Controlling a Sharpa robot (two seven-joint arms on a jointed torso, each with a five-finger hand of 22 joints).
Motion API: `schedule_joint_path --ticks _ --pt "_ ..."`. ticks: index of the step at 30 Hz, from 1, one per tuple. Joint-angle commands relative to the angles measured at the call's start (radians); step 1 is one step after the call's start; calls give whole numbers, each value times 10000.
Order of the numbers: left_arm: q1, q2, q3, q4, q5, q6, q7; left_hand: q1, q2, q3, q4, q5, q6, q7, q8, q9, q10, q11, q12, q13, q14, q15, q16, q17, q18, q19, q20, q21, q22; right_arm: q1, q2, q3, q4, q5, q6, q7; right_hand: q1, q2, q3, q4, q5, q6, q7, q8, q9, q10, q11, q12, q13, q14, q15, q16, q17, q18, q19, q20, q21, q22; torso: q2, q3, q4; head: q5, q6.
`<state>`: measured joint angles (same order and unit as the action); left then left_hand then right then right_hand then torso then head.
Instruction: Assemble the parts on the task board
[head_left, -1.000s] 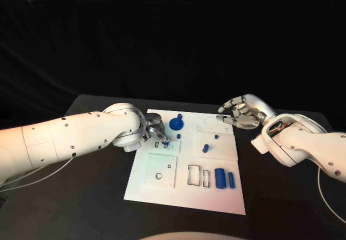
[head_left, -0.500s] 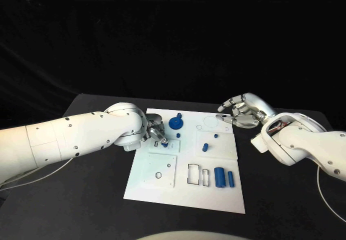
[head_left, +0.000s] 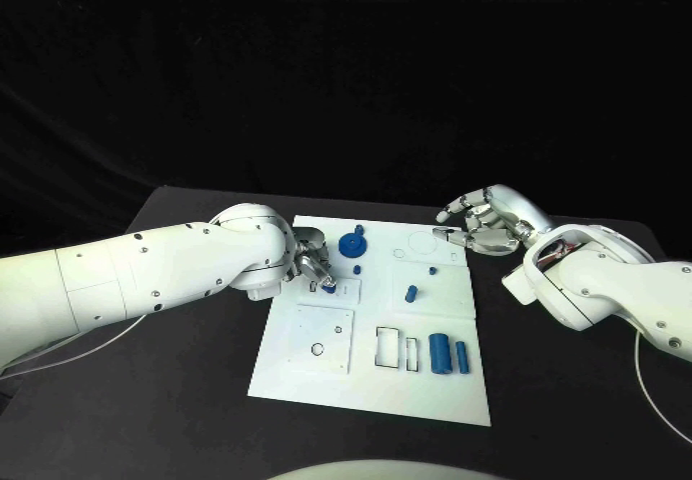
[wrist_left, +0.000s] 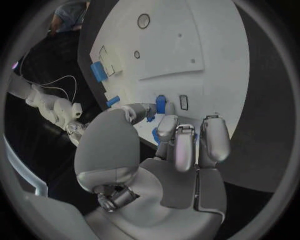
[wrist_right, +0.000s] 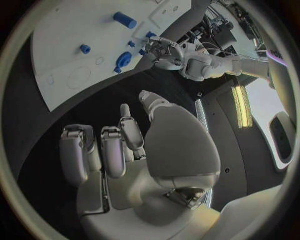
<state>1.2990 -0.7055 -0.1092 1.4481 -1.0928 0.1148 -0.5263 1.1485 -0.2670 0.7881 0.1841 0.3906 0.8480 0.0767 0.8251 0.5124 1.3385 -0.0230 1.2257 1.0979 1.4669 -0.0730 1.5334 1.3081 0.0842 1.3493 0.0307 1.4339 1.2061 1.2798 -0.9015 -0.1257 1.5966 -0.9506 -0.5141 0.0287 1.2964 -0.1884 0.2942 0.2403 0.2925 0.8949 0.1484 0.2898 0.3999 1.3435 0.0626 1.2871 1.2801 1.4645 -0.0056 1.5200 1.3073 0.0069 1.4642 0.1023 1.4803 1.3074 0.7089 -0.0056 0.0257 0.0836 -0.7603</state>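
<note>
Dim bkgd, bright glare on task board (head_left: 378, 340); fisheye warp in wrist views.

The right hand (wrist_right: 131, 165) rises from six o'clock, palm toward the camera, its fingers (wrist_right: 112, 150) apart and curled slightly over the black surface (wrist_right: 94, 105), holding nothing. The white task board (wrist_right: 69, 45) spreads toward eleven o'clock. On it lie a blue cylinder (wrist_right: 124, 20) near twelve, a small blue peg (wrist_right: 84, 49) and a blue gear-like part (wrist_right: 122, 61). The left hand (wrist_right: 164, 50) sits at the board's edge near one o'clock, fingertips by small blue pieces (wrist_right: 149, 36).
</note>
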Motion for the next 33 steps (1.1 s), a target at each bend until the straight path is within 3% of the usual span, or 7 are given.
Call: schedule_joint_path --ticks 1,17,24,33 --pt "-27 23 -20 -12 -204 333 -47 59 64 1500 -1548 48 306 -246 22 799 89 -13 21 -3 858 -83 31 1928 -69 51 2 64 8 -8 8 0 6 -84 39 83 -41 -55 -7 44 51 -46 -42 67 5 -77 -15 -54 -4 703 -47 -52 1040 206 440 -57 -41 1933 0 -5 6 8 -4" --pt "-28 74 -23 -31 -208 491 -68 -133 114 1465 -1426 1 382 -285 9 851 179 -38 45 42 879 -98 71 2004 -86 93 -4 101 94 -10 15 0 2 -84 52 86 -52 -56 -7 58 57 -38 -45 76 6 -84 -17 -65 -15 699 -47 -58 1026 206 439 -57 -43 1933 11 2 -5 22 -36" --pt "-29 129 -25 -64 -127 517 -60 -805 172 924 -873 -136 506 -445 -32 1009 372 -146 149 212 896 -175 108 2066 -128 205 -59 167 301 -11 11 0 0 -83 27 92 -58 -56 -7 66 59 -34 -46 80 7 -83 -17 -65 -15 697 -48 -63 1016 210 430 -58 -58 1922 5 8 -9 4 -39" --pt "-29 167 -30 -93 -109 534 -51 -1112 211 421 -560 -190 615 -516 -117 1078 414 -203 179 285 909 -227 134 2114 -149 266 -110 194 398 -12 19 0 -2 -75 9 101 -82 -50 -6 95 66 -30 -48 88 7 -89 -18 -77 -28 689 -50 -76 986 217 414 -59 -83 1904 -2 5 3 -45 -19"
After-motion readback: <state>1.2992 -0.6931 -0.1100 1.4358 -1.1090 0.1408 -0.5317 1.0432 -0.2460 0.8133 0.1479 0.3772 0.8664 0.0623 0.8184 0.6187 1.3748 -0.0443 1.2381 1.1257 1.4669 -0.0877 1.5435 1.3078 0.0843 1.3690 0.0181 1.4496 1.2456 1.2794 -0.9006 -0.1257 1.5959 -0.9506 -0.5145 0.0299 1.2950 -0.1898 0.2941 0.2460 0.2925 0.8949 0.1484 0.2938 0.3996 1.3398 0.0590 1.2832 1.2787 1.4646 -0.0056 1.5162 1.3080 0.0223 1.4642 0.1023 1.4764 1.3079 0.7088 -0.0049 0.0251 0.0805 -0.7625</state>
